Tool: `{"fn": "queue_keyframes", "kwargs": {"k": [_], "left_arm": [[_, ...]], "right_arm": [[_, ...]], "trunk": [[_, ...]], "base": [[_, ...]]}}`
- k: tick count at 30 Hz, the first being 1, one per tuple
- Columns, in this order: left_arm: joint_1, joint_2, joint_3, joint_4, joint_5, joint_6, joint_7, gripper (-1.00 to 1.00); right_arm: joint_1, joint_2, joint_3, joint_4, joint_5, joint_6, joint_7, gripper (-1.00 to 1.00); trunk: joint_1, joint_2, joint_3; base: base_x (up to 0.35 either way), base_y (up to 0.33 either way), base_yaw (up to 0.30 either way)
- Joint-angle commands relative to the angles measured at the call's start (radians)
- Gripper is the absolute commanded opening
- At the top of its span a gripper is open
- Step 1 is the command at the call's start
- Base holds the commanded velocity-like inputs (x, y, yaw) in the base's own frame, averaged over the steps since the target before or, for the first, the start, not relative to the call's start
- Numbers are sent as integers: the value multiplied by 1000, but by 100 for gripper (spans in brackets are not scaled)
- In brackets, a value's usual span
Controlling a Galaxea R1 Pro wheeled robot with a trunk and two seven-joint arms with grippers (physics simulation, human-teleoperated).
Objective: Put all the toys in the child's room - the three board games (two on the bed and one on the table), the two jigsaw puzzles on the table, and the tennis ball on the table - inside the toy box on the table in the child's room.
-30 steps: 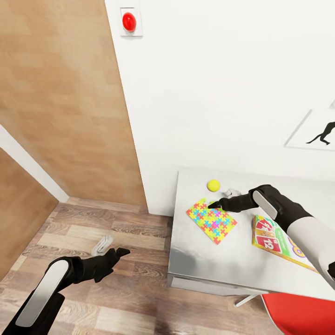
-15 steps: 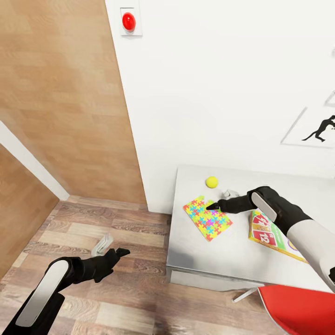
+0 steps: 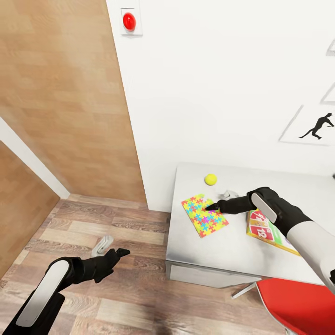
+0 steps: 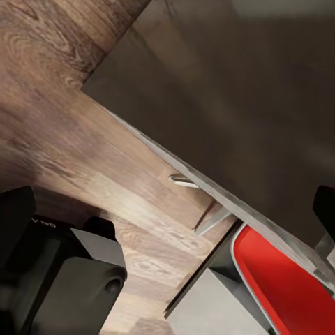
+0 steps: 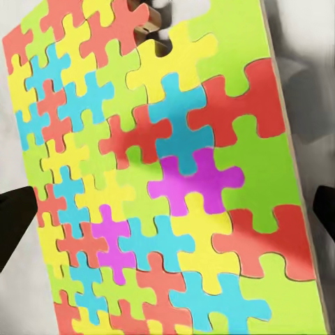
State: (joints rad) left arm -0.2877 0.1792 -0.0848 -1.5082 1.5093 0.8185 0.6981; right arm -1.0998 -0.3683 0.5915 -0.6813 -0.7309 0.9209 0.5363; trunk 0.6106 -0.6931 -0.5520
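Observation:
A jigsaw puzzle (image 3: 204, 216) of bright interlocking pieces lies flat near the table's (image 3: 218, 253) left end. My right gripper (image 3: 217, 199) hovers open just over its far edge, and the right wrist view shows the puzzle (image 5: 174, 181) between the wide-spread fingers. The tennis ball (image 3: 211, 179) rests beyond it, close to the wall. A board game (image 3: 266, 231) with red and green print lies to the right, partly under my right forearm. My left gripper (image 3: 111, 248) hangs open and empty over the floor left of the table. The toy box and the bed are out of view.
A red chair (image 3: 298, 304) stands at the table's front right; it also shows in the left wrist view as a red seat (image 4: 279, 279). Wooden wardrobe doors (image 3: 60, 102) close off the left. A red dot (image 3: 129, 21) and a silhouette print (image 3: 316, 126) are on the white wall.
The camera has moved, sliding the table up and left in the picture. My right gripper has crept slightly further over the puzzle. The left arm has kept its pose.

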Motion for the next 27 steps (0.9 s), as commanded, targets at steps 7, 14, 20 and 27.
{"fn": "queue_keyframes", "kwargs": {"k": [7,14,20,27], "left_arm": [[-1,0,-1,-1,9,-1,11,100],[-1,0,-1,-1,9,-1,11,100],[-1,1,-1,-1,9,-1,11,100],[-1,1,-1,-1,10,-1,11,100]], "right_arm": [[-20,-4,3,50,38,17,6,100],[-36,-4,2,48,38,37,6,100],[-42,-4,1,47,38,43,7,100],[-45,-3,1,47,38,46,7,100]], "trunk": [[0,-1,-1],[0,-1,-1],[0,-1,-1],[0,-1,-1]], "base": [[-7,-1,0],[-2,0,0],[-1,0,15],[0,0,113]]}}
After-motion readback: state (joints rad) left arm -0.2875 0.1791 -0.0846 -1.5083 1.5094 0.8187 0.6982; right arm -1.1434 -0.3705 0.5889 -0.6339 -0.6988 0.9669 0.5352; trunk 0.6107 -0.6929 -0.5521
